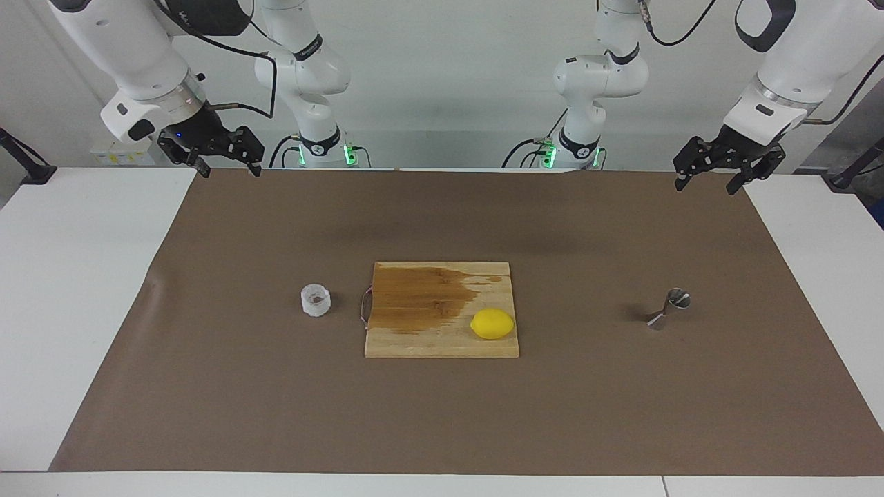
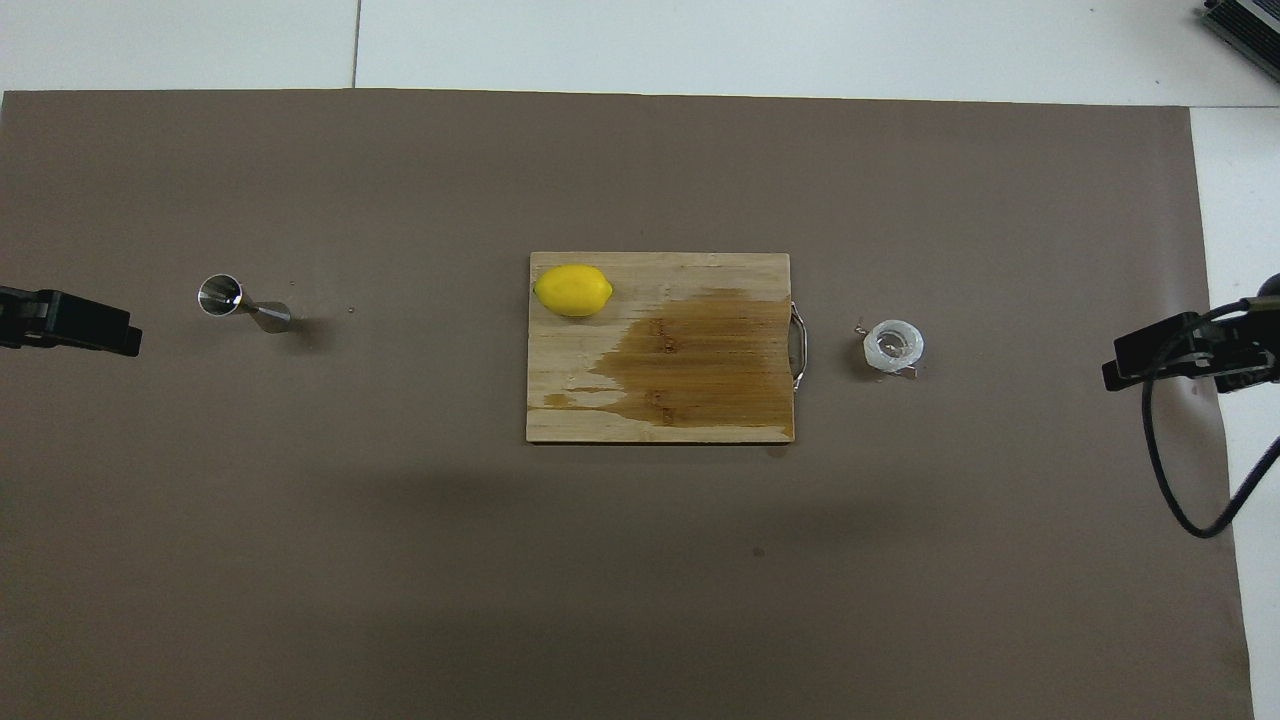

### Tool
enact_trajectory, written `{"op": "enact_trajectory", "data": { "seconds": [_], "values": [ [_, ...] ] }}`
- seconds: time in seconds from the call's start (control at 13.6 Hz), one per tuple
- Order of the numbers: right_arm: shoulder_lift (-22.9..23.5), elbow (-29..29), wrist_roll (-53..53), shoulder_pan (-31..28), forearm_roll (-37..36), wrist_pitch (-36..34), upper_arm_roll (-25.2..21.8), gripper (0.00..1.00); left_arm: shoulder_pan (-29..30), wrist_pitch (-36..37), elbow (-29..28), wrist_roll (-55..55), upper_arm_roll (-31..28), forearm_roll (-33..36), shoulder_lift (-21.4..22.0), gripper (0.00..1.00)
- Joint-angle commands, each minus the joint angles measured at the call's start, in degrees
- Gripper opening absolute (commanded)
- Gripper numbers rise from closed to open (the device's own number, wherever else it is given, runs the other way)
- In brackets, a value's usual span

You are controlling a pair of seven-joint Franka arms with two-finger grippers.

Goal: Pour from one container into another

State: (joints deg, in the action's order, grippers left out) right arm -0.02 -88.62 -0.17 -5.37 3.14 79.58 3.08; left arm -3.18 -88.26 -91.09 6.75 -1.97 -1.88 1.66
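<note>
Brown mat (image 1: 442,414) on white table (image 1: 76,290); left pincer (image 1: 715,172), right pincer (image 1: 224,160) both open, empty.

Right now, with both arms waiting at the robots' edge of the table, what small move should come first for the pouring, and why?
Probably the right gripper should come down over the cup. The cup stands untouched toward that arm's end, beside the cutting board. The jigger stands upright toward the left arm's end, and the left gripper hangs open and empty too.

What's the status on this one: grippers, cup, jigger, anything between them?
Left gripper and right gripper open, waiting, empty. Cup and jigger untouched on the mat. Cutting board with lemon lies between them.
</note>
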Motion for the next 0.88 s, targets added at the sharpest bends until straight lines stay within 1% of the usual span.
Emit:
{"op": "enact_trajectory", "data": {
  "seconds": [0.0, 0.29, 0.44, 0.52, 0.66, 0.74, 0.81],
  "values": [
    [0.5, 1.1, 1.4, -0.3, 1.0, -0.9, 0.2, 1.0, 0.0, 0.1, -0.8, 0.5, 0.2, -0.3, 0.8, 1.0],
    [0.5, 1.1, 1.4, -0.3, 1.0, -0.9, 0.2, 1.0, -0.3, 0.1, -0.8, -0.1, 0.3, -0.3, 0.7, 1.0],
    [0.5, 1.1, 1.4, -0.3, 1.0, -0.9, 0.2, 1.0, 0.4, -1.3, 0.2, -3.5, 0.3, -2.0, -0.5, 1.0],
    [0.5, 1.1, 1.4, -0.3, 1.0, -0.9, 0.2, 1.0, 0.5, -0.9, 0.7, -3.7, 0.2, -2.4, -2.2, 1.0],
    [0.5, 1.1, 1.4, -0.3, 1.0, -0.9, 0.2, 1.0, 0.6, -0.5, 4.2, -4.0, 0.0, -3.6, -5.7, 1.0],
    [0.5, 1.1, 1.4, -0.3, 1.0, -0.9, 0.2, 1.0, 1.3, -0.9, 6.9, -7.2, -0.5, -5.8, -8.5, 1.0],
    [0.5, 1.1, 1.4, -0.3, 1.0, -0.9, 0.2, 1.0, 2.6, -0.3, 13.0, -11.3, -0.8, -8.0, -13.7, 1.0]
  ]
}}
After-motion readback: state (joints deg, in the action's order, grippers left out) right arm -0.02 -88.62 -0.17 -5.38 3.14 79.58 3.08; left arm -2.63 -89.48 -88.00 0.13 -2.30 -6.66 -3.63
